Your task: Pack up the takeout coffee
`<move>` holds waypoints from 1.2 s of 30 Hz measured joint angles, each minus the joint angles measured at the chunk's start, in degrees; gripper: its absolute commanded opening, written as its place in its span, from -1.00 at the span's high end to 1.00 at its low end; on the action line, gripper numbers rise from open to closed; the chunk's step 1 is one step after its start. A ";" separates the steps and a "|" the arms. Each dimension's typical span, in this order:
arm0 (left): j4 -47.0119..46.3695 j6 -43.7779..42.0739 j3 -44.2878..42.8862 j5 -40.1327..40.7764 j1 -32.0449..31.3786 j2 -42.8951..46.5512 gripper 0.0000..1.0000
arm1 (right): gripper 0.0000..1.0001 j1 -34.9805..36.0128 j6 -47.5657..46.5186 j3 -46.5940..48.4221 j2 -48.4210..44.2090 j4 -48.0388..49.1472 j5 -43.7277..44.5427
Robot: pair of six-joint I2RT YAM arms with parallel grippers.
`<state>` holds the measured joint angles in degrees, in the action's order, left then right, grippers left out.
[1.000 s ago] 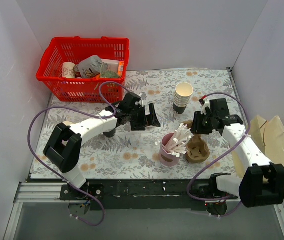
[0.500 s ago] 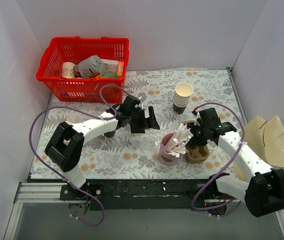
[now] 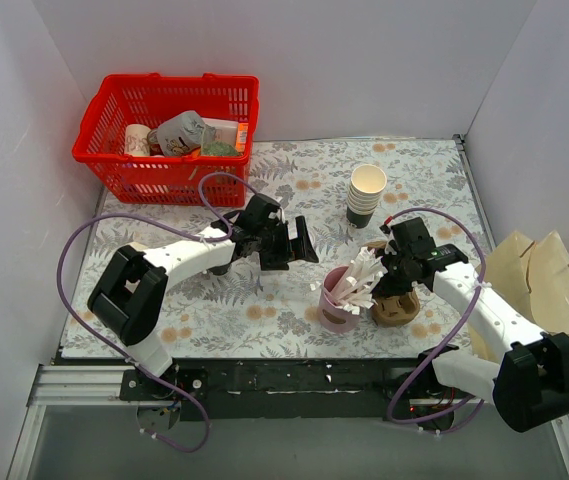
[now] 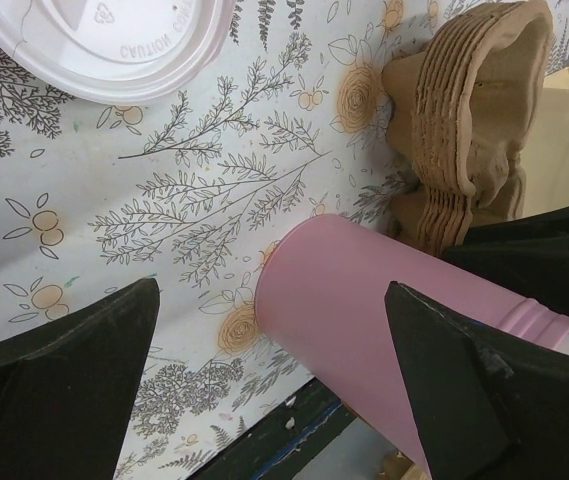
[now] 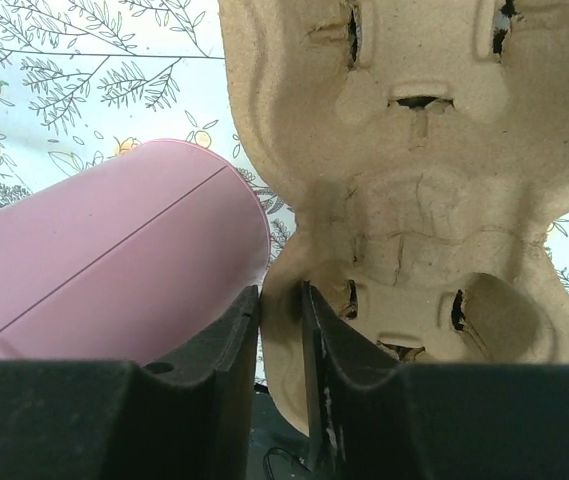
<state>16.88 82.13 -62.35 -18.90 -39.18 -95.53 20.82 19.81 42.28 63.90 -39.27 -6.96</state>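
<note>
light: bright, diffuse | shadows: soft | focus: sharp, wrist foregrounds slightly soft

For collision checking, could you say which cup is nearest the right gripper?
The pink cup of white sticks, beside the right gripper; the stacked cream paper cups are farther.

Smooth white plastic lid (image 4: 104, 45), rough matt moulded-pulp carriers (image 5: 414, 230), smooth matt pink cup (image 5: 114, 260), red plastic basket (image 3: 164, 175).

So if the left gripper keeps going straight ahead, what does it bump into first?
Most likely the pink plastic cup of white sticks, which lies right ahead of the open left gripper; the stack of brown pulp cup carriers sits beyond it.
</note>
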 measured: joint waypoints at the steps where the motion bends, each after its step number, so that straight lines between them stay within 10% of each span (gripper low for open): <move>1: -0.04 0.00 0.11 0.00 0.00 0.00 -0.96 | 0.63 0.04 0.07 0.00 0.00 0.00 0.02; 5: -0.26 0.00 0.50 0.00 0.00 0.35 -0.96 | 0.97 0.15 0.68 0.02 0.02 0.00 0.33; 26: -0.83 4.04 12.63 -5.55 -0.15 28.28 -0.96 | 0.97 0.20 1.86 4.17 -0.79 -3.52 1.27; 36: -0.81 4.26 13.68 -6.14 -0.48 27.21 -0.96 | 0.97 0.44 0.96 7.26 1.16 -8.96 10.32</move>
<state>16.08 86.39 -48.66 -25.04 -39.66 -68.31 21.26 20.78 49.54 65.06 -48.23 3.36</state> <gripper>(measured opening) 0.981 0.058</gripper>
